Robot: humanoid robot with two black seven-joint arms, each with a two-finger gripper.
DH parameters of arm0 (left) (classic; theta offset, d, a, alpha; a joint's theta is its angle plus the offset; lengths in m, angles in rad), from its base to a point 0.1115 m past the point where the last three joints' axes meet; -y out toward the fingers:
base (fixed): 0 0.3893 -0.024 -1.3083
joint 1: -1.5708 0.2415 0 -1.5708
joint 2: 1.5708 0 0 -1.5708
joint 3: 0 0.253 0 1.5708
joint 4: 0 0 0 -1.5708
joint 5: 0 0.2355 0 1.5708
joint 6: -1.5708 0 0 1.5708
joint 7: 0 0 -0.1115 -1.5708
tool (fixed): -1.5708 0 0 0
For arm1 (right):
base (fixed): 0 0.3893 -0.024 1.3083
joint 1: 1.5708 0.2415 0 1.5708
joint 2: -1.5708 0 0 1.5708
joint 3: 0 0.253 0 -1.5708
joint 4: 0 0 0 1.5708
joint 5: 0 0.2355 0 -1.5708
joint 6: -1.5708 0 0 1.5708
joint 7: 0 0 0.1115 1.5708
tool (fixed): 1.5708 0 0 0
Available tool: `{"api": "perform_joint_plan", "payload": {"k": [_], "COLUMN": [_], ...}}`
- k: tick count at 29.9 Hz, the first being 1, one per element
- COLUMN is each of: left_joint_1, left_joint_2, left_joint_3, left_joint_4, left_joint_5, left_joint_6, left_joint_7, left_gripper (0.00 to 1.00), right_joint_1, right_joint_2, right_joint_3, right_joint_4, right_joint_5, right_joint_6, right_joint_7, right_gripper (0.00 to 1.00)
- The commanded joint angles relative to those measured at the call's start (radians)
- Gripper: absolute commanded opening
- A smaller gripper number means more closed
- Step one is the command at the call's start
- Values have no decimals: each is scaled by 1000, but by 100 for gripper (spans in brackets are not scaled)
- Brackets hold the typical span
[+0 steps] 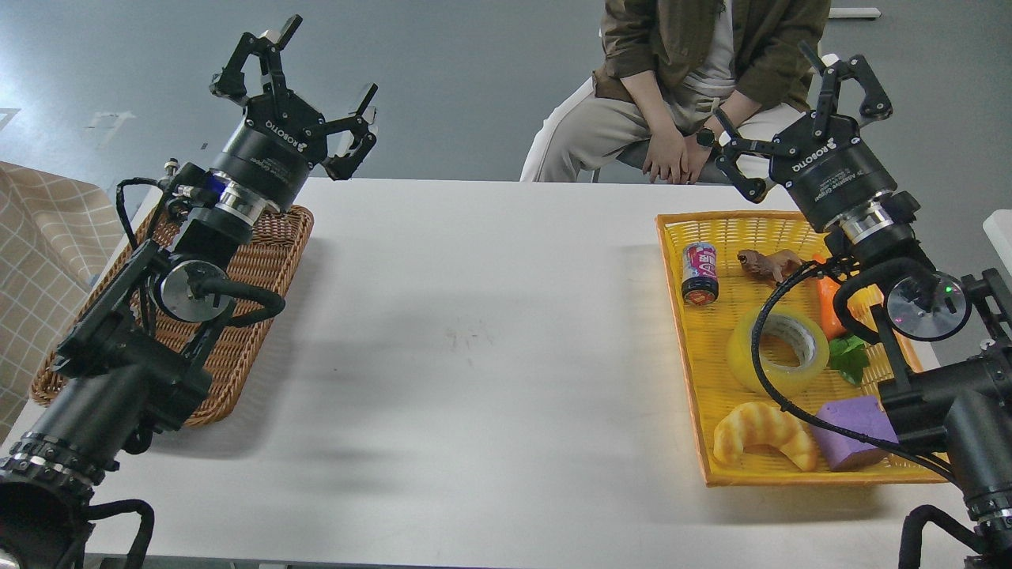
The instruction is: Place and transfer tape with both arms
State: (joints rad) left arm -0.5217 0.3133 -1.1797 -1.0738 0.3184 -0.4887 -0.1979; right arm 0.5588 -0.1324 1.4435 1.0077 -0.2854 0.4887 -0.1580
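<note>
The tape [779,350], a wide yellow translucent roll with a pale core, lies flat in the yellow basket [688,332] on the right of the table; a black cable crosses in front of it. My right gripper [798,107] hangs high above the basket's far end, fingers spread open and holding nothing. My left gripper [316,87] is raised above the far end of the brown wicker basket [269,261] on the left, also open and empty.
The yellow basket also holds a drink can [700,273], a brown toy animal [768,263], a carrot [828,304], a croissant [764,433] and a purple block [854,431]. A person [696,87] sits behind the white table [474,340].
</note>
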Motion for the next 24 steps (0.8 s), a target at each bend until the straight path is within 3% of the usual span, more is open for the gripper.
{"api": "perform_joint_plan", "payload": {"k": [1, 24], "left_joint_1": [2, -6], "left_joint_2": [3, 0], "left_joint_3": [0, 8], "left_joint_4": [0, 0], "left_joint_5": [-1, -5], "left_joint_6": [0, 0], "left_joint_7": [-1, -2], "left_gripper": [98, 98], "right_joint_1": [1, 1], "right_joint_2": [1, -3], "right_joint_3": [0, 0], "right_joint_4": [2, 2], "right_joint_5": [0, 0], "right_joint_6": [0, 0], "right_joint_7": [0, 0], "right_gripper": [100, 100]}}
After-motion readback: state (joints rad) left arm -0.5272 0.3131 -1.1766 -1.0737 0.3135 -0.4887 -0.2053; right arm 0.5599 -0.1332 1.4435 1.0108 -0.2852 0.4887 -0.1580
